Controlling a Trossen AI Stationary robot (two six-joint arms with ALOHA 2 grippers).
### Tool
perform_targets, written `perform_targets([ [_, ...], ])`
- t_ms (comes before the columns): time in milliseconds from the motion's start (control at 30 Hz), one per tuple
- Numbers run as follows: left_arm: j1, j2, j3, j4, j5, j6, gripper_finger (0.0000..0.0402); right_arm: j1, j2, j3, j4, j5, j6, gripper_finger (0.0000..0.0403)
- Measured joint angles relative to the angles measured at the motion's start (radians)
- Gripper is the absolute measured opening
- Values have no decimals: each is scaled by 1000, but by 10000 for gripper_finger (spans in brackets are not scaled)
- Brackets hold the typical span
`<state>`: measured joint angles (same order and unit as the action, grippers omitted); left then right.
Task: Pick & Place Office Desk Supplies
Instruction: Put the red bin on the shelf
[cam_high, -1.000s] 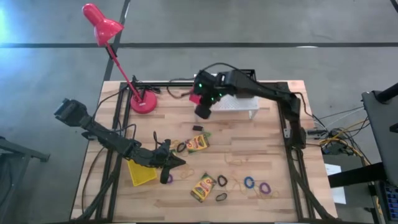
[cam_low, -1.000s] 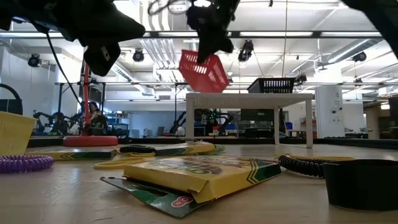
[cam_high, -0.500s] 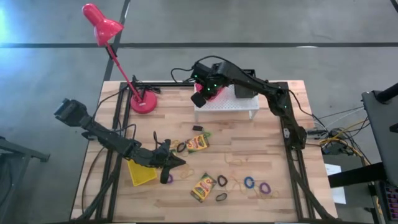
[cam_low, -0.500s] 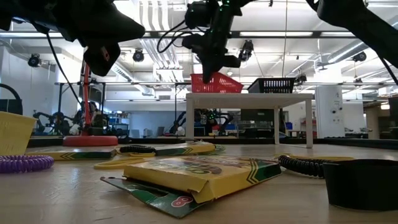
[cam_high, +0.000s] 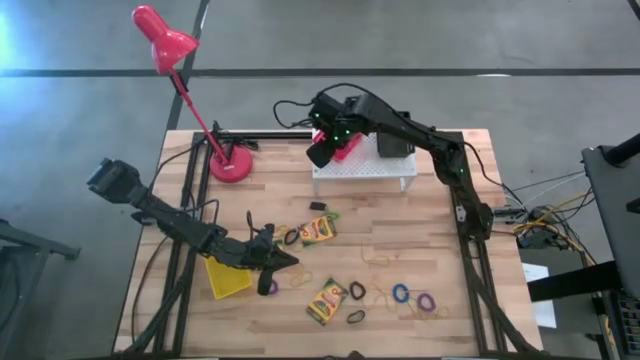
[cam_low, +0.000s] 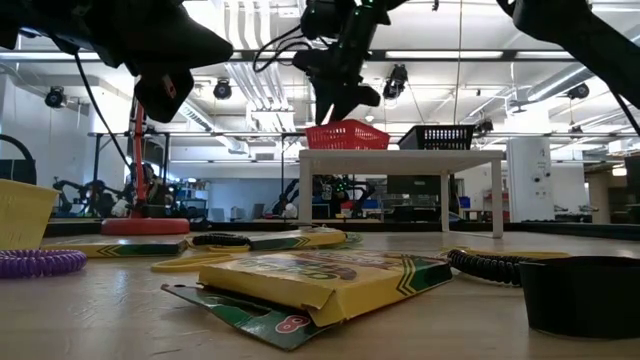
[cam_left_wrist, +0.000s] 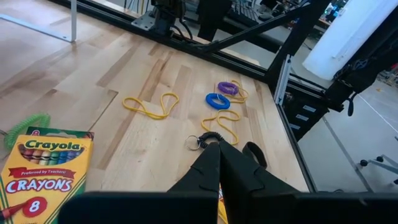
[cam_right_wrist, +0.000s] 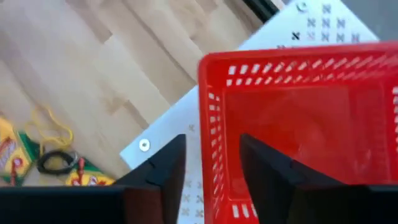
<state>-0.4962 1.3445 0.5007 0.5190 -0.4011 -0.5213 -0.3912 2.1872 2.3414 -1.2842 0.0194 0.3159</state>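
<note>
The bench (cam_high: 420, 235) is pale wood in butcher-block strips, and the shelf (cam_high: 365, 168) is white with a grid of small perforations, carrying a red mesh basket (cam_right_wrist: 298, 118) and a black mesh basket (cam_low: 436, 137). A yellow basket (cam_high: 228, 277) lies near yellow-and-green crayon boxes (cam_left_wrist: 38, 180) printed with multicoloured crayons. Loops show in purple (cam_left_wrist: 228, 88), blue (cam_left_wrist: 217, 100), yellow (cam_left_wrist: 149, 106) and black (cam_high: 356, 317), and the lamp (cam_high: 165, 42) is pinkish red
</note>
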Motion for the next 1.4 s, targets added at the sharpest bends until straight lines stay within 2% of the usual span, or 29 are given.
perform_targets([
  [133, 0, 0, 0, 0, 0, 0, 6, 8, -47, 12, -20, -30, -177, 176],
  [333, 0, 0, 0, -8, 0, 0, 6, 46, -100, 12, -216, -31, -652, 175],
  [467, 0, 0, 0, -8, 0, 0, 6, 74, -98, 11, -268, 50, -865, 167],
  [567, 0, 0, 0, -9, 0, -1, 6, 83, -86, 8, -248, 165, -963, 160],
  [633, 0, 0, 0, -9, 0, 0, 6, 84, -75, 7, -238, 190, -1018, 156],
  [833, 0, 0, 0, -15, 1, -3, 6, 68, -32, 5, -237, 193, -1103, 144],
  [1100, 0, 0, 0, -17, 1, -3, 6, 46, 1, -1, -246, 233, -1107, 124],
  [1200, 0, 0, 0, -17, 1, -3, 6, 39, 2, -1, -246, 222, -1080, 100],
  [1400, 0, 0, 0, -17, 1, -3, 6, 15, 2, -1, -244, 204, -966, 26],
])
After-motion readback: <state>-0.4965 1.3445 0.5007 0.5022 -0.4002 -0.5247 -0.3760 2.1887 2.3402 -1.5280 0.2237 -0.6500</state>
